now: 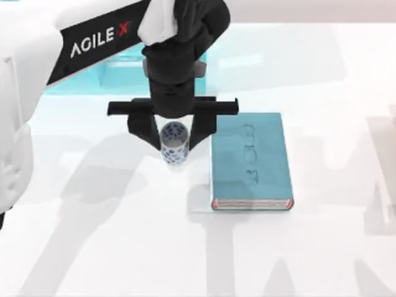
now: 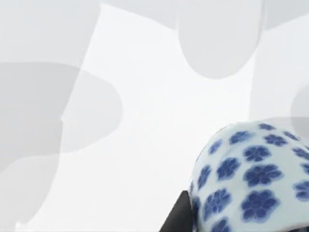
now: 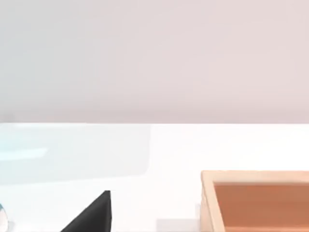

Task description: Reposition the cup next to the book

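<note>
The cup (image 1: 174, 145), white with blue floral dots, is seen from above standing upright between the two black fingers (image 1: 143, 129) of the left gripper (image 1: 172, 137), which is reached down over it from the AgileX-marked arm entering at the worktop's upper left. The fingers are set on either side of the cup and appear pinched against its wall. The cup is located just left of the book (image 1: 250, 159), close beside its long edge but with a narrow strip of white worktop (image 1: 198, 247) visible between them. The teal-blue book is laid flat, cover up with faint embossed marks, its pale page edges with reddish trim turned toward the near side. In the left wrist view the cup (image 2: 251, 179) is seen very close, with a dark finger (image 2: 177, 217) at its side. Behind the arm, a light-blue shelf unit (image 1: 124, 71) is placed at the far left. In the right wrist view a wooden box (image 3: 256, 200) is seen, along with one dark finger (image 3: 94, 215); whether the right gripper's fingers are spread or together cannot be told.
</note>
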